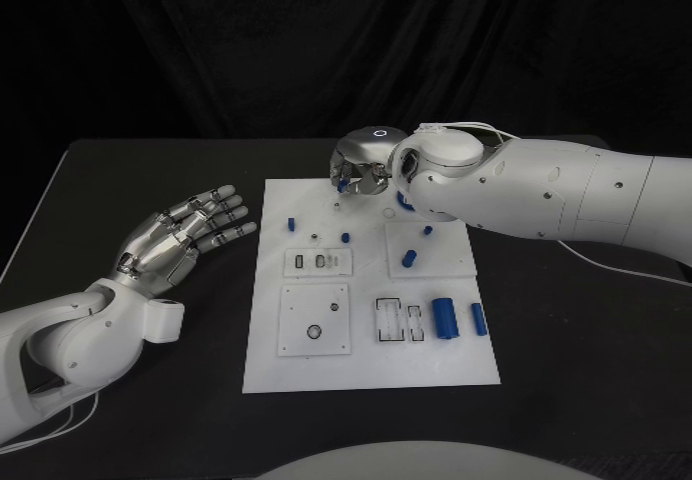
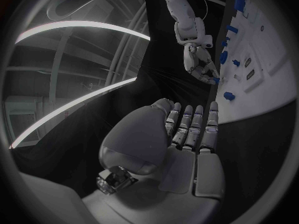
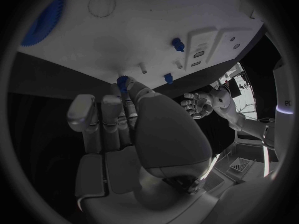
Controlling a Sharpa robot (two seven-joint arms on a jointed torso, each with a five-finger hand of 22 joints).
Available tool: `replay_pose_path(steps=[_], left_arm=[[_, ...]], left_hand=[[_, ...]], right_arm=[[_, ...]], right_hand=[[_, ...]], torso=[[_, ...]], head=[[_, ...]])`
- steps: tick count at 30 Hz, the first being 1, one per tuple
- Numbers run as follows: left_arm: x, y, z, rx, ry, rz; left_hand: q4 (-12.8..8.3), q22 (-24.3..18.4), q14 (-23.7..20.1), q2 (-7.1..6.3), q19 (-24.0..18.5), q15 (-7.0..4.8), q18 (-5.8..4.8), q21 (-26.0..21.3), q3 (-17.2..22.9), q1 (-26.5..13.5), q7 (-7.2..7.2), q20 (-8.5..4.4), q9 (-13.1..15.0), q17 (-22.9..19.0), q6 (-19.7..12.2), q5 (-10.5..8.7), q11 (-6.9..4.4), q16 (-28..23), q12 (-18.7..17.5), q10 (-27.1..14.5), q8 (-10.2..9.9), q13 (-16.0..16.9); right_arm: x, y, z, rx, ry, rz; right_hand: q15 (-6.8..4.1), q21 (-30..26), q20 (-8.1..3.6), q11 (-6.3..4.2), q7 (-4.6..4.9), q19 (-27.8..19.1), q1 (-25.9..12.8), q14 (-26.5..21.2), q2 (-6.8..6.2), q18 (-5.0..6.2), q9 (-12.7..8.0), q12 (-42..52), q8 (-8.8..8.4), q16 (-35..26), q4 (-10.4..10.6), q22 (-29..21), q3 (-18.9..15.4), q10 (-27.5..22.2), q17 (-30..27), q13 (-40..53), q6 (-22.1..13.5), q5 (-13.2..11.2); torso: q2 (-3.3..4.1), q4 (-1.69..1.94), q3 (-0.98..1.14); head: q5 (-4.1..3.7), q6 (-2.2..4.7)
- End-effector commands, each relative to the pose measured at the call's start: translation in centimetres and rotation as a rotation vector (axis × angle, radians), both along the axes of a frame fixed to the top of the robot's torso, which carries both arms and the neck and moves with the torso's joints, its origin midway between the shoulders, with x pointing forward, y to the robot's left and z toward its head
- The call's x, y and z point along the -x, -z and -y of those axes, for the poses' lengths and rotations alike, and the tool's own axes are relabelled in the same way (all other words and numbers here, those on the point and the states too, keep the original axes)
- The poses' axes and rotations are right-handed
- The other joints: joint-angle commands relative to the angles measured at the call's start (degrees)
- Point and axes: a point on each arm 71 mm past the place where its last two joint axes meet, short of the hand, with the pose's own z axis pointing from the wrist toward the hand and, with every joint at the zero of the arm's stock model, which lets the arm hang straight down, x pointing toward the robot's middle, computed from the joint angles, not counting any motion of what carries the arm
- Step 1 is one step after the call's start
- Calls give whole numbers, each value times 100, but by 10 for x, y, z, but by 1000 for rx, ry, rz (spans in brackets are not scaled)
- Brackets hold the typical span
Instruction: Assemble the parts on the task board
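The white task board (image 1: 372, 345) lies in the middle of the table. My right hand (image 1: 364, 165) hovers over the board's far edge, and its thumb and a finger pinch a small blue gear (image 3: 122, 80). A white peg (image 3: 143, 69) stands on the board just this side of that gear. A large blue gear (image 3: 42, 20) lies flat on the board nearby. My left hand (image 1: 185, 238) is off the board's left side, with its fingers (image 2: 187, 127) spread and nothing in it.
Small blue pegs (image 1: 291, 222) (image 1: 346, 237) stand on the board's far half. Two blue cylinders (image 1: 446, 318) (image 1: 479, 319) lie at its right, beside a slotted clear block (image 1: 398, 320). Raised white plates (image 1: 315, 318) with holes sit at mid-board.
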Motion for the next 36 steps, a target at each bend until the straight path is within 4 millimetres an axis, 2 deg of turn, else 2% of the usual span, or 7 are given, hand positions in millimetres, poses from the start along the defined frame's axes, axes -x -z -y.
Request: replay_pose_path(steps=[1,13,29,31,33,35,36], left_arm=[[0,-9,-1,68,-17,101],[0,-9,-1,67,-15,98],[-1,-8,0,65,-13,94],[-1,-8,0,64,-13,94],[-2,-8,0,64,-13,93],[-2,-8,-1,64,-12,93],[-2,-8,-1,64,-12,93]], left_hand=[[3,-6,-15,-22,-43,36,47,-22,30,-3,21,6,7,-8,24,15,56,21,19,-1,21,-6],[-1,-7,-18,-26,-45,36,45,-23,45,-5,24,5,7,-10,23,6,59,19,18,-3,21,-7],[-5,-10,-30,-7,-53,38,39,-26,113,-9,36,3,5,-13,17,-1,67,16,18,-4,18,-9],[-6,-10,-30,-6,-53,38,39,-26,117,-9,37,3,5,-13,18,-2,68,16,18,-4,18,-9],[-7,-10,-32,-6,-54,39,38,-26,127,-10,38,3,5,-14,11,-3,69,15,18,-5,16,-9],[-7,-10,-32,-6,-54,39,38,-26,127,-10,38,3,5,-14,11,-3,69,15,18,-5,16,-9],[-7,-10,-32,-6,-54,39,38,-26,127,-10,38,3,5,-14,11,-3,69,15,18,-5,16,-9]], right_arm=[[0,3,1,6,13,-8],[-2,11,1,16,20,-24],[-7,15,3,40,48,-44],[-7,16,3,44,49,-49],[-7,17,3,49,52,-55],[-7,17,4,52,54,-58],[-7,17,5,51,54,-57]], right_hand=[[26,-41,11,25,-3,-16,57,-8,-2,2,10,-23,13,-34,-20,-17,6,-19,-15,6,-43,27],[43,-74,22,51,-15,-44,54,-39,-2,8,61,-96,0,-65,-16,-48,6,-81,-55,2,-79,20],[81,-334,64,150,-60,-277,26,-274,-24,79,117,-330,-256,-321,24,-333,33,-432,-419,17,-397,7],[66,-405,54,211,-93,-326,-24,-331,-67,95,80,-478,-401,-390,63,-393,18,-745,-508,-6,-572,-35],[56,-561,47,248,-224,-439,-105,-449,-145,127,-95,-743,-770,-541,100,-554,-71,-1329,-712,-25,-1118,-100],[66,-704,55,255,-321,-532,-147,-542,-154,154,-240,-882,-1001,-650,98,-687,-179,-1717,-852,-18,-1450,-156],[79,-863,65,259,-421,-630,-207,-644,-143,185,-550,-973,-1144,-753,104,-828,-311,-2061,-984,-17,-2061,-184]], torso=[[-2,-3,-8],[2,10,-7],[3,-2,0],[2,-4,-1],[2,-2,-1],[2,-2,-1],[2,0,-2]], head=[[-2,-27],[-21,-68],[-37,-78],[-31,-84],[-29,-85],[-29,-85],[-29,-83]])
